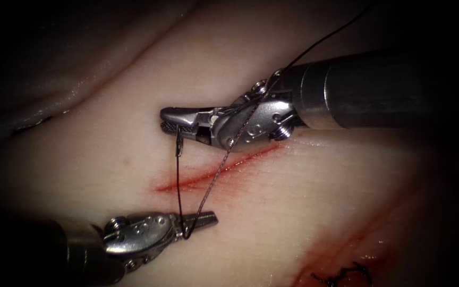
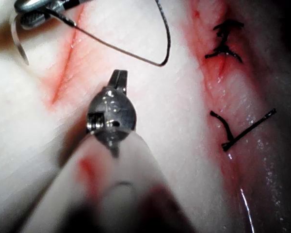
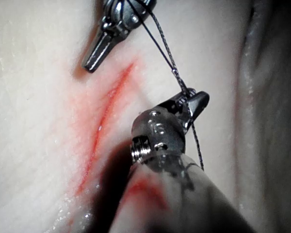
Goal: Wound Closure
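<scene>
My right tool point(image 1: 176, 121) reaches in from the right, its jaws shut on the curved needle point(image 2: 17, 41) near the tail end. The needle point(image 1: 178, 143) hangs free of the tissue, just on the far side of the left part of the cut point(image 1: 240, 159). Dark thread point(image 1: 203, 199) drops from the needle's tail across the cut, bends back at the left tool's jaws, then climbs over the right tool's wrist. My left tool point(image 1: 205, 219) lies on the near side of the cut with jaws shut. In the left wrist view the thread's bend point(image 2: 160, 63) hangs apart from the left tool point(image 2: 119, 76), which holds nothing.
A second wound with red fluid lies at the lower right, closed by dark stitches point(image 1: 341, 276) with cut thread ends point(image 2: 237, 131). A fold of tissue point(image 1: 70, 79) rises at the upper left.
</scene>
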